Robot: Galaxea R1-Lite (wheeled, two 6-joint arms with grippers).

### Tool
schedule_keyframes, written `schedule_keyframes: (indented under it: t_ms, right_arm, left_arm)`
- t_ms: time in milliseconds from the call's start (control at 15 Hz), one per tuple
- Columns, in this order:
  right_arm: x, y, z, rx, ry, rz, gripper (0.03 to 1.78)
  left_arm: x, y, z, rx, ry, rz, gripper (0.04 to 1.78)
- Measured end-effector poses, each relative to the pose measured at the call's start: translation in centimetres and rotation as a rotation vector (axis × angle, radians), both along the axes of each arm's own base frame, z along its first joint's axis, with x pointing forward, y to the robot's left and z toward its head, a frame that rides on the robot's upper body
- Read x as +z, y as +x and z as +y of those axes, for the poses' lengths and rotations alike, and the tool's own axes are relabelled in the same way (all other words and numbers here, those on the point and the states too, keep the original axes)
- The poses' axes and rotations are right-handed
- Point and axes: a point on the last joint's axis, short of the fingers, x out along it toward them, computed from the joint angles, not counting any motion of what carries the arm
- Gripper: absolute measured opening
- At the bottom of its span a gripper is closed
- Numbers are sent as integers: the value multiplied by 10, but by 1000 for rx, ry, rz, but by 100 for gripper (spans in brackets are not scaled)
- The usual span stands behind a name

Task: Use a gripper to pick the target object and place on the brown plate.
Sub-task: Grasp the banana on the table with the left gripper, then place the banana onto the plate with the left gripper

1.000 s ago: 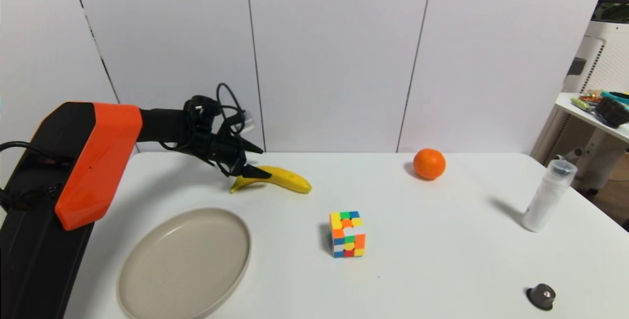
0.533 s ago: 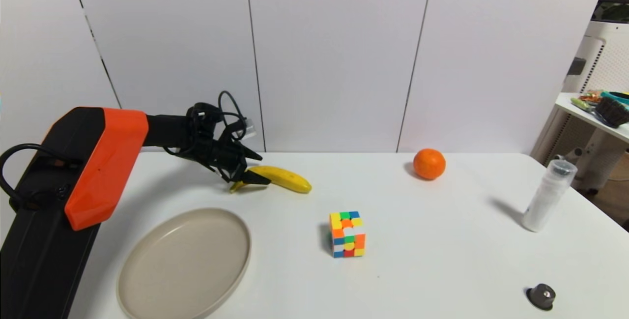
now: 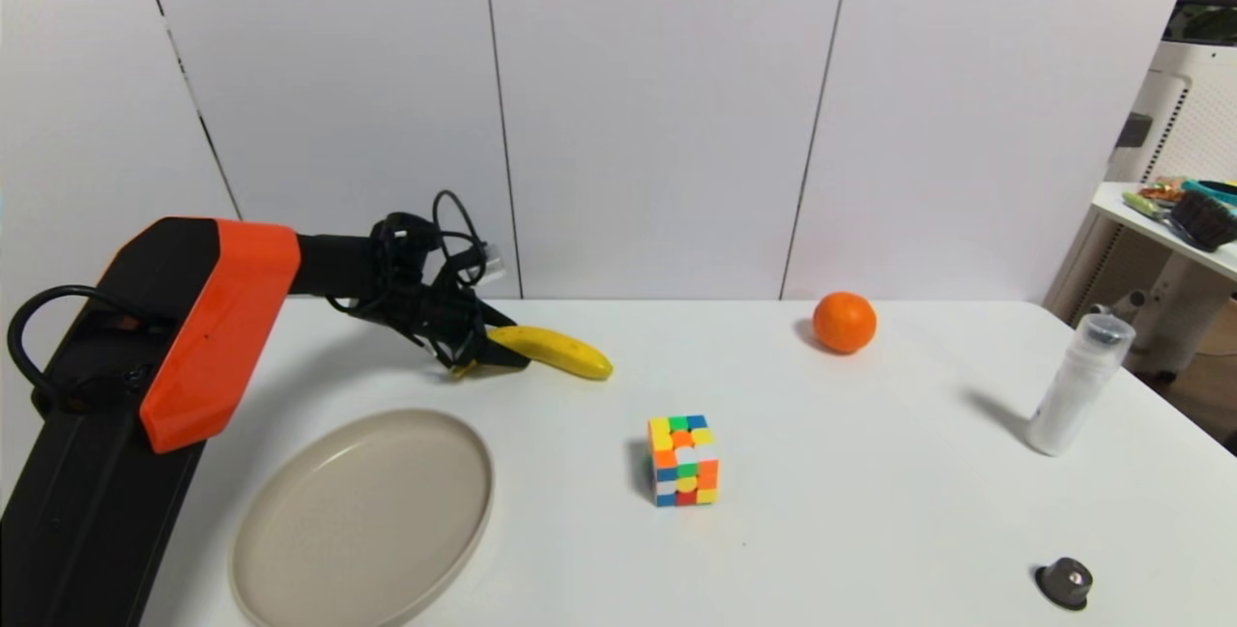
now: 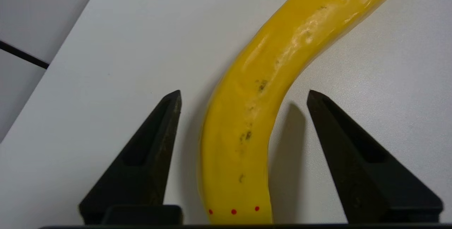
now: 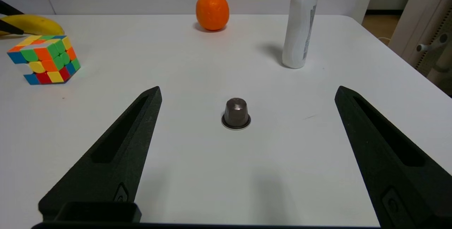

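Note:
The yellow banana [image 3: 560, 353] lies on the white table at the back left. My left gripper [image 3: 501, 345] is low over its stem end, open, one finger on each side. In the left wrist view the banana [image 4: 254, 116] runs between the two black fingers [image 4: 148, 158] with a gap on both sides. The beige-tan plate [image 3: 290, 521] sits empty at the front left, nearer to me than the banana. My right gripper [image 5: 247, 93] is open and empty, well above the front right of the table, out of the head view.
A multicoloured puzzle cube [image 3: 683, 460] stands mid-table. An orange [image 3: 844, 322] sits at the back. A white bottle [image 3: 1076, 384] stands at the right. A small dark capsule [image 3: 1065, 581] sits front right, ahead of the right gripper [image 5: 236, 113]. A side table [image 3: 1160, 231] stands to the right.
My left gripper has come down and forward over the banana's stem end, so its fingers now straddle the banana close to the table. The banana has not moved.

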Motion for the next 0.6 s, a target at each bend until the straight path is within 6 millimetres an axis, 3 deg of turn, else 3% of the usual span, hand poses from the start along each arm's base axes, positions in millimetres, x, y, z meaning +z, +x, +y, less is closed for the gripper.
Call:
schedule_keyframes:
  t_ms: [267,333,600]
  right_arm:
    - [0,0,0,0,-1,-1,169]
    - [0,0,0,0,-1,0,169]
    - [0,0,0,0,0,0,169]
  left_arm:
    - [0,1,1,1,0,-6,77]
    - [0,1,1,2,0,-8,58]
    - [15,-2,1,5,-11,-24,58]
